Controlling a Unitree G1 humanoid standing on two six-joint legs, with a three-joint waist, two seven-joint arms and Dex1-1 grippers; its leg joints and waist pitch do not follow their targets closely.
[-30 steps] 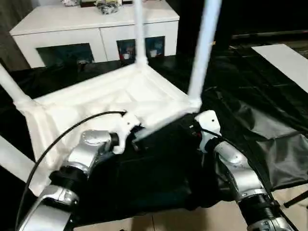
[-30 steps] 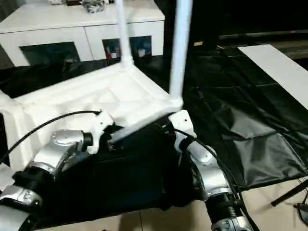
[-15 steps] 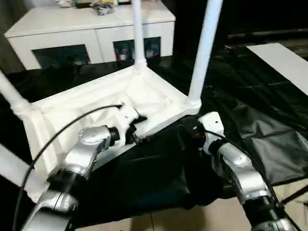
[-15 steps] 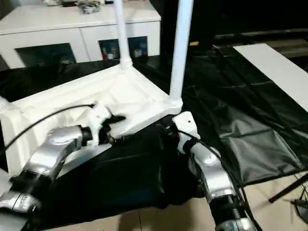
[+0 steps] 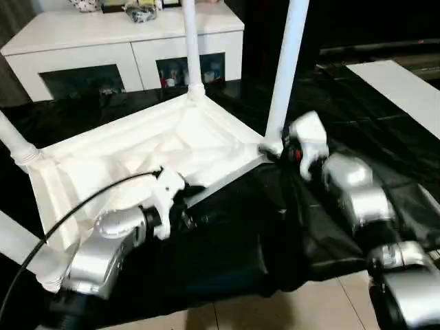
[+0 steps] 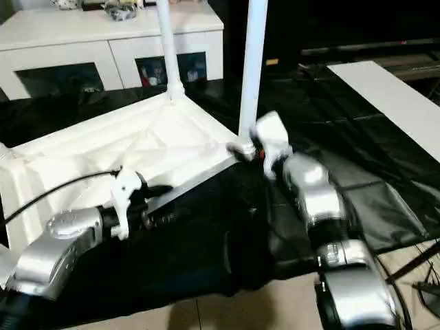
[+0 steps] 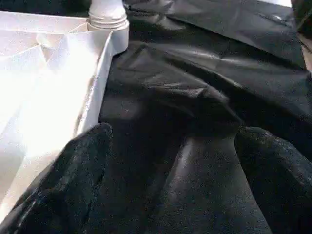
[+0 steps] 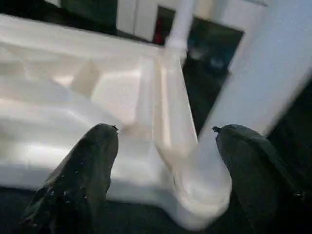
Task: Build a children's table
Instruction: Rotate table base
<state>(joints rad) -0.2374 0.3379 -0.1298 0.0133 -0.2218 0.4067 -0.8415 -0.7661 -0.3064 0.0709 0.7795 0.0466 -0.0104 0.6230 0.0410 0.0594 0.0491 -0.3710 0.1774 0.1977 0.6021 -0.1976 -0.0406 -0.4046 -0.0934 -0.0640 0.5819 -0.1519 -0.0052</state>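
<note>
The white tabletop (image 5: 137, 148) lies upside down on a black sheet, its ribbed underside up. Two white legs stand upright in its far corner (image 5: 190, 48) and near right corner (image 5: 285, 69). Two more legs (image 5: 12, 137) stick out at the left. My right gripper (image 8: 165, 129) is open, with one finger on each side of the near right corner socket (image 8: 204, 185) at the base of that leg. My left gripper (image 7: 173, 131) is open over the black sheet, just beside the tabletop's near rim (image 7: 92, 102).
A white cabinet with dark glass doors (image 5: 124, 34) stands behind the tabletop. A flat white board (image 5: 399, 82) lies at the far right. The crumpled black sheet (image 5: 227, 254) covers the work table, and bare beige floor (image 5: 275, 309) shows at the front.
My right gripper has come up from below the near rim to the near right corner socket. My left gripper has drawn back a little from the rim. The camera has shifted.
</note>
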